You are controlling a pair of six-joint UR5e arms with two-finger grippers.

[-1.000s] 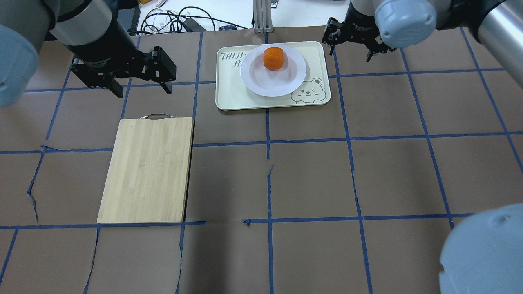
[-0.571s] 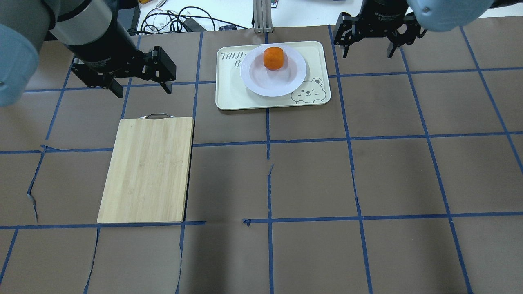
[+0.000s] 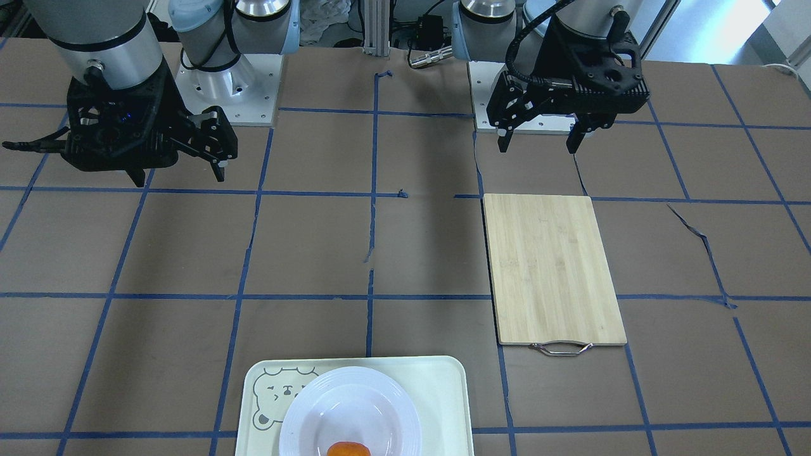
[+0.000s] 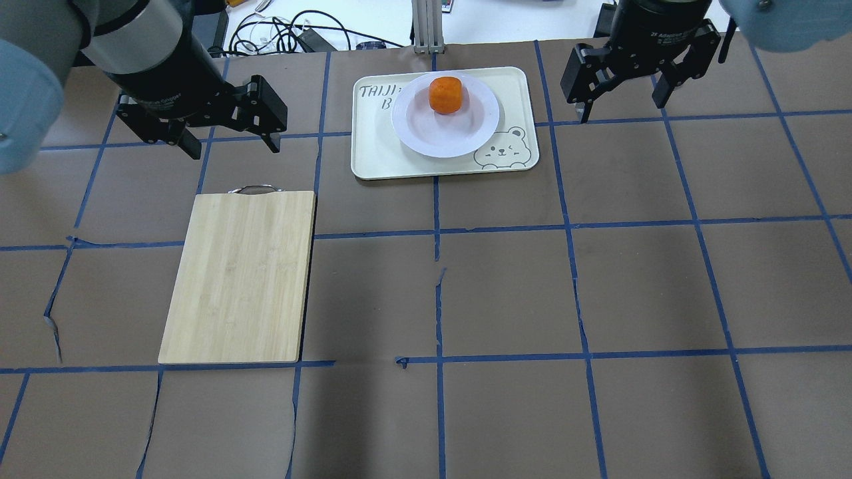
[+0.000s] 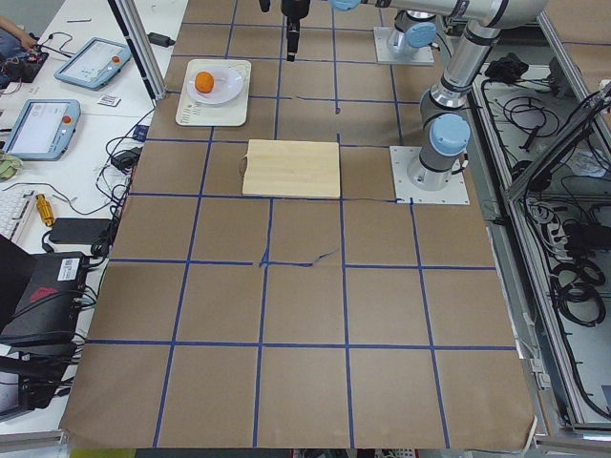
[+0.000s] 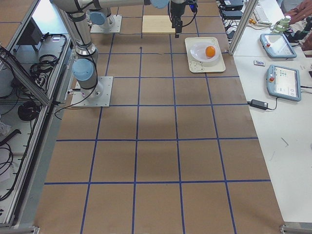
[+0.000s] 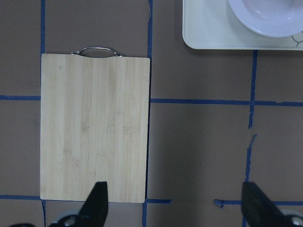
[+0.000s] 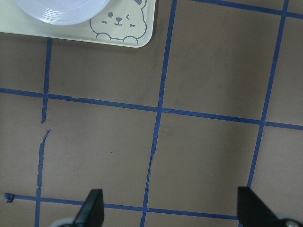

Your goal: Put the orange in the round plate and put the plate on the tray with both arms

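Observation:
The orange lies in the far part of the round white plate. That plate rests on the cream tray with the bear face, at the table's far middle. The front-facing view cuts off all but the top of the orange, with the plate and tray at its bottom edge. My left gripper hangs open and empty, left of the tray and beyond the cutting board. Right of the tray, my right gripper is open and empty too. Both wrist views show wide-spread fingers with nothing between them.
A bamboo cutting board with a metal handle lies on the left half of the brown table. Cables and an aluminium post sit past the far edge. Tablets lie on the side bench.
My right gripper has shifted rightward and nearer, away from the tray's far corner, and turned. The left gripper, plate, orange and tray have not moved.

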